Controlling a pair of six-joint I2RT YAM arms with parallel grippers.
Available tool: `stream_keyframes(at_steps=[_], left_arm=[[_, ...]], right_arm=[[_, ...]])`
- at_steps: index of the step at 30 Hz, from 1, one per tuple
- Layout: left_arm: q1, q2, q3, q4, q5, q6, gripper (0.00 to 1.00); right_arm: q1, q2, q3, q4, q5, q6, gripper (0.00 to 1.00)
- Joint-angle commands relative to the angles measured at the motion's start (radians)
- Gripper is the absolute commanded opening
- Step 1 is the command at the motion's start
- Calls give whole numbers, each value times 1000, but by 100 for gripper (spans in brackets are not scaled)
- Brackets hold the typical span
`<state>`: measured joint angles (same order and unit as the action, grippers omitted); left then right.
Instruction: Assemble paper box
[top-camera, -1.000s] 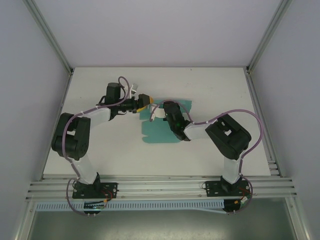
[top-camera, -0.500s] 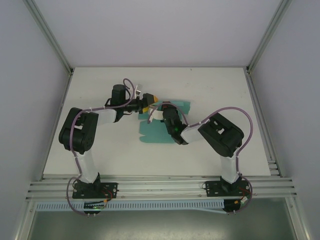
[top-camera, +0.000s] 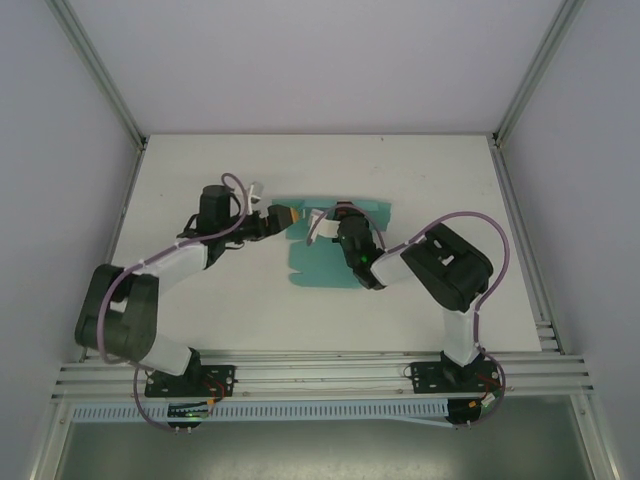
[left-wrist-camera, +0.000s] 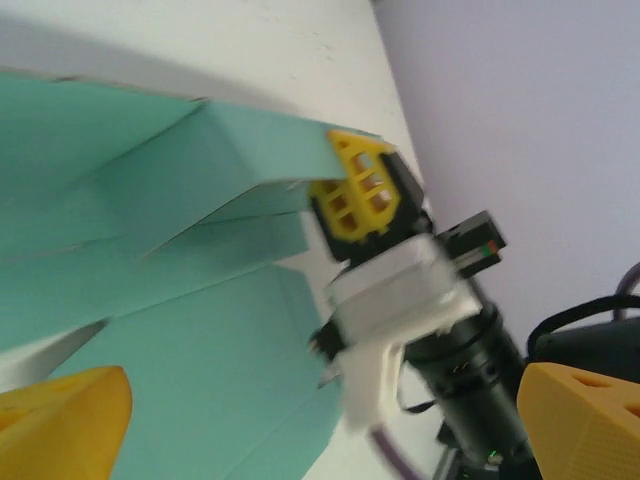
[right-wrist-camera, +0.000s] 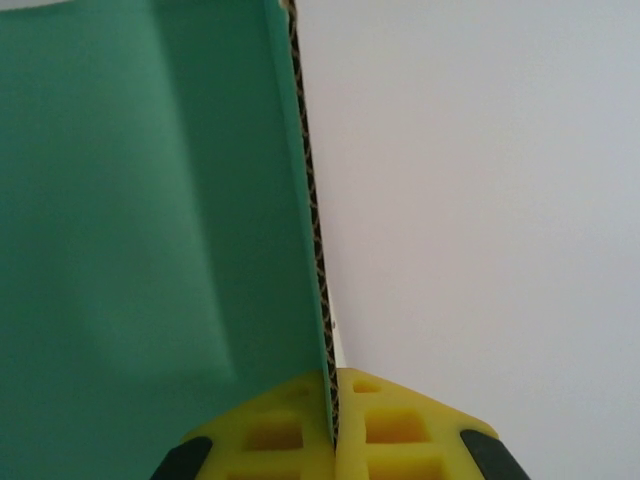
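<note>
Elbow of the left arm had swung down and out toward the near-left side of the table since the frame half a second earlier, leaving the forearm stretched long and low. With that, the left gripper had pulled back slightly left and nearer. It sat at the far-left edge of the paper box rather than over the sheet's far corner.

The right arm had kept almost the same pose, its wrist a touch further right. The sheet's near-left edge had shifted slightly right with it.

Paper box: teal die-cut sheet, lying mostly flat mid-table, between the two wrists and partly under the right one. One flap was lifted off the surface.

Left wrist view: the left gripper's yellow fingers stood wide apart at the bottom corners, clamping nothing, with teal card spread beneath. Beyond them a yellow finger of the right gripper pinched the tip of the raised flap.

Right wrist view: both yellow pads were pressed together on the corrugated edge of a teal panel, seen edge-on. Green face to the left, white table to the right. Grip confirmed tight, no gap visible at the pads.
</note>
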<state>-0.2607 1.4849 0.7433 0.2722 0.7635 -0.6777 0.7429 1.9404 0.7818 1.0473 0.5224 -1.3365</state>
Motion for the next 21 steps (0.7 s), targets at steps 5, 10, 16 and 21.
stream_keyframes(at_steps=[5,10,16,21], left_arm=[[26,42,21,-189,-177,69,99],[25,174,92,-81,-77,40,92],[2,319,157,-11,-3,12,85],[-42,387,180,49,33,-2,83]], right_arm=[[-40,-11,0,-40,-59,135,0],[-49,-30,-4,-66,-79,178,0],[-59,-45,-6,-85,-82,209,0],[-58,-44,-5,-92,-78,215,0]])
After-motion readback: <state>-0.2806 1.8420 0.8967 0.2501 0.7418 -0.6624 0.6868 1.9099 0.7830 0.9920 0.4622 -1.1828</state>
